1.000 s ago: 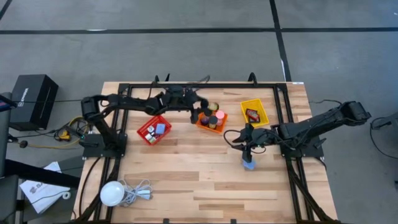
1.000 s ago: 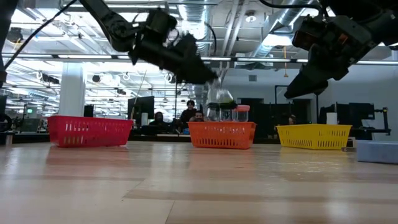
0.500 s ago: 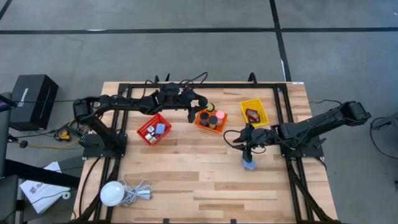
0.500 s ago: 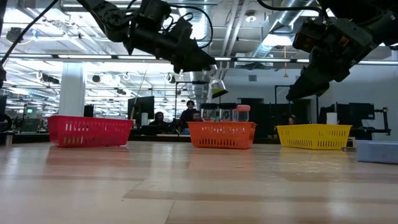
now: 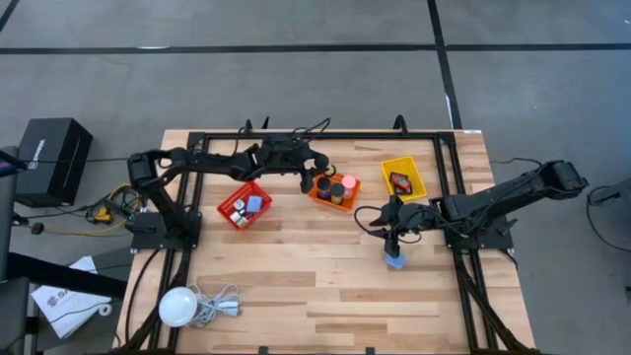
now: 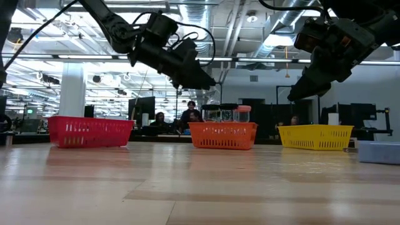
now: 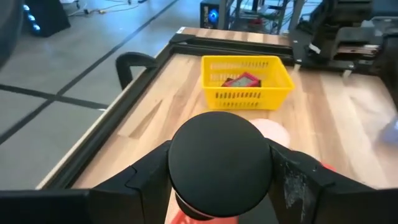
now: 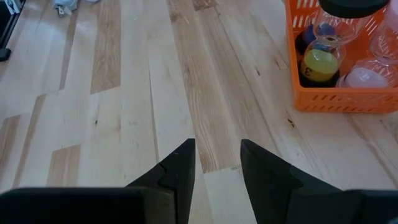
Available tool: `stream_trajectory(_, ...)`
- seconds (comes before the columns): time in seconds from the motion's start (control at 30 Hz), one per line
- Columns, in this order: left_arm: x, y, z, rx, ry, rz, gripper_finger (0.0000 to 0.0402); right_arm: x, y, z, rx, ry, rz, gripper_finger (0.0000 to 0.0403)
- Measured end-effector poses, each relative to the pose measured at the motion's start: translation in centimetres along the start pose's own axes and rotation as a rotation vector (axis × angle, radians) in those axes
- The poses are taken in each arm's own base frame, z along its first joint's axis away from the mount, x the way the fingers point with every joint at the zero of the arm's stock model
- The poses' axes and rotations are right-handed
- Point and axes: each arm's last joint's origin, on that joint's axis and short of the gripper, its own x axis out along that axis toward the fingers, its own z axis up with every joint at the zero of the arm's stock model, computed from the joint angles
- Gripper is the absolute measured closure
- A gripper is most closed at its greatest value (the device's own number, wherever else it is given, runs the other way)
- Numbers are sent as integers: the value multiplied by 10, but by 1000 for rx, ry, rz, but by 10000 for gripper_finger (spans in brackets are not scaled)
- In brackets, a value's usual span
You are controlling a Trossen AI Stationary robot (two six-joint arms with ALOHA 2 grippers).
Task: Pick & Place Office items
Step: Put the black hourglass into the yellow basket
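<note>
My left gripper point(image 5: 317, 177) hangs over the far-left corner of the orange basket point(image 5: 335, 189), shut on a black-capped jar point(image 7: 221, 163). A pink cylinder point(image 7: 270, 132) and other jars stand in that basket. My right gripper point(image 5: 392, 243) is open and hovers above a blue block point(image 5: 394, 261) that lies flat on the wood; only bare wood shows between its fingers point(image 8: 217, 163). The red basket point(image 5: 245, 205) holds small red, blue and white pieces. The yellow basket point(image 5: 404, 177) holds a red and black piece point(image 7: 241, 79). My left gripper pinches the jar at its round black cap point(image 7: 221, 149), one finger point(image 7: 152, 177) on each side of the rim. The fingers slant down from above, from the table's left. The cap's top faces the wrist and hides the jar's body; whether its base rests in the basket I cannot tell.
A white globe with a coiled cord point(image 5: 177, 306) lies near the table's near-left corner. A black frame point(image 5: 296, 138) runs along the far edge and both sides. Bare wood spreads across the near half. People sit in the room behind point(image 6: 190, 114).
My left gripper rose a little over the orange basket with the jar hanging tilted below its fingers, then came back down and rightward over the basket. In the low view the jar no longer shows below the fingers.
</note>
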Motion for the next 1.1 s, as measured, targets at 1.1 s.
stream_trajectory(1.1,-3,12,-13,-121,109,-144,169,0,0,0,0,0,0,283)
